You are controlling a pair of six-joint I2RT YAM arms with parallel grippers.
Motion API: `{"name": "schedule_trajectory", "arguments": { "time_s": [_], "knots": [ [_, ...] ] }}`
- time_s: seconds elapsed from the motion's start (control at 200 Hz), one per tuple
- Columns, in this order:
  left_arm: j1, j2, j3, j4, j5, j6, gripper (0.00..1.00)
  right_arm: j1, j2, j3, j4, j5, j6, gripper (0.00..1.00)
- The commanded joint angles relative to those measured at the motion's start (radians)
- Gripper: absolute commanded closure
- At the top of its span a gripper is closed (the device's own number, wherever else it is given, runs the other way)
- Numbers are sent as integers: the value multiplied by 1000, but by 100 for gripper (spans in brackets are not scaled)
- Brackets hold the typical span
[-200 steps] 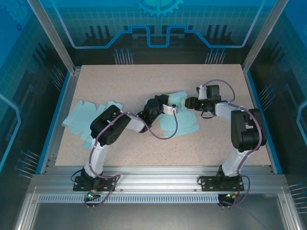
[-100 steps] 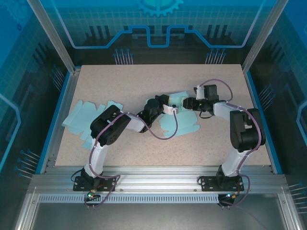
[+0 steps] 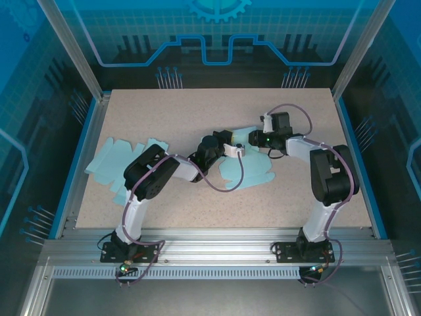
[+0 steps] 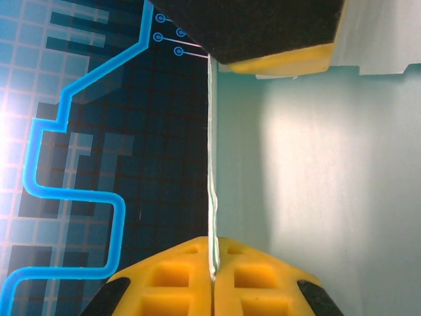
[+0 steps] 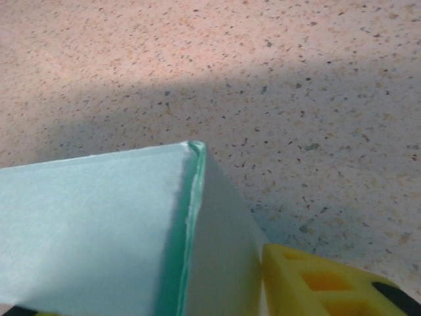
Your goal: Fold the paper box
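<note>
The pale teal paper box lies partly unfolded at mid-table, with one panel raised between the two grippers. My left gripper is shut on the thin edge of that panel; in the left wrist view its yellow pads pinch the paper box edge-on at the left gripper. My right gripper meets the panel from the right. In the right wrist view a folded crease of the paper box sits inside the right gripper. One yellow finger touches the paper; the other is hidden behind it.
A loose pile of flat teal box blanks lies at the table's left side. Blue rails border the speckled table left and right. A yellow-and-black finger of the other arm sits at the panel's far edge in the left wrist view.
My right gripper has slid left, onto the raised panel and close to the left gripper, and its jaws have narrowed. The left arm has kept still with its grip.
</note>
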Motion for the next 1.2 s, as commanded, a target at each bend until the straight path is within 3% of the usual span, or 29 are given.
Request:
{"name": "schedule_trajectory", "arguments": {
  "time_s": [0.0, 0.11, 0.185, 0.245, 0.335, 0.38, 0.56, 0.73, 0.875, 0.965, 1.076, 1.196],
  "knots": [
    [-13, -13, 11, -63, 48, -60, 100, 28, -6, -16, 22, 72, 6, 62],
    [-13, -26, 14, -63, 45, -93, 97, 39, -16, -25, 26, 99, 3, 70],
    [-14, -36, 15, -58, 36, -114, 84, 47, -21, -28, 29, 122, 2, 76],
    [-17, -43, 20, -57, 20, -124, 65, 52, -28, -34, 35, 136, -3, 80],
    [-28, -54, 28, -51, -30, -148, 20, 63, -38, -44, 37, 159, -9, 85],
    [-33, -72, 29, -53, -54, -179, 2, 69, -41, -45, 34, 173, -9, 86],
    [-60, -255, -8, -147, -95, -413, 1, 90, -62, -56, 17, 223, -20, 91],
    [-61, -486, -71, -294, -112, -780, 1, 99, -98, -78, 20, 240, -14, 93],
    [-32, -614, -23, -625, -182, -1153, 1, 101, -135, -97, 19, 242, -7, 94],
    [29, -657, 15, -833, -165, -1408, 1, 102, -158, -108, 10, 261, 4, 95],
    [136, -692, -3, -939, -37, -1666, 1, 106, -192, -130, 12, 274, 2, 95],
    [247, -688, -59, -903, 173, -1856, 1, 113, -223, -142, 5, 281, -5, 93]
  ]
}}
